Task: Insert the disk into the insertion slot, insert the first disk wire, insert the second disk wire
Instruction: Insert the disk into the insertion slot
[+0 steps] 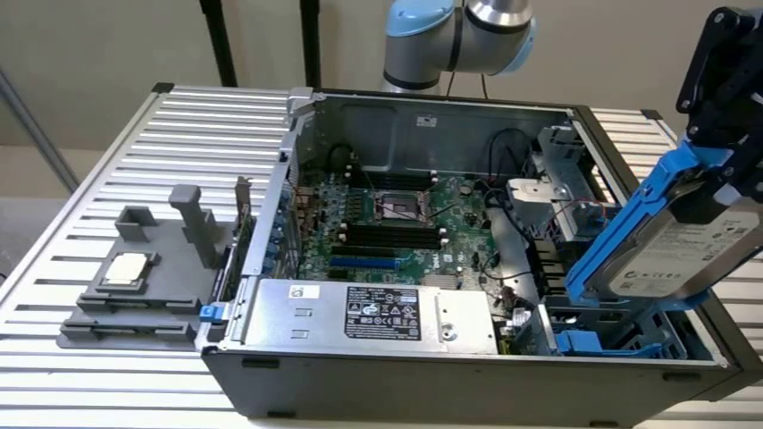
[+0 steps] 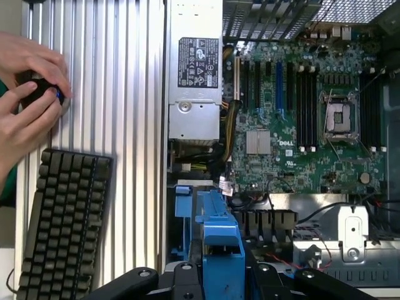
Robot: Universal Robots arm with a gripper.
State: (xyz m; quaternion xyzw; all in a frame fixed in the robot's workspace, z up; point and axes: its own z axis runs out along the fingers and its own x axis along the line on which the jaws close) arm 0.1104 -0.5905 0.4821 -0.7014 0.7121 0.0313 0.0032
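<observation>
My gripper (image 1: pixel 730 165) hangs at the exterior view's right, shut on the disk (image 1: pixel 689 255), a silver-grey drive with a white label in a blue carrier frame (image 1: pixel 614 241). The disk is tilted steeply, its lower end just above the insertion slot (image 1: pixel 602 338), the grey drive cage with a blue fitting in the near right corner of the open computer case. The wrist view looks down along the blue carrier (image 2: pixel 219 244) between my black fingers (image 2: pixel 184 278). A blue cage fitting lies just to the left of it.
A silver power-supply box (image 1: pixel 370 313) fills the case's near side, with the motherboard (image 1: pixel 394 219) behind it. A grey holder block with a chip (image 1: pixel 131 273) sits on the slatted table (image 1: pixel 107 179). A person's hands (image 2: pixel 28 94) and a keyboard (image 2: pixel 62 225) lie beside the case.
</observation>
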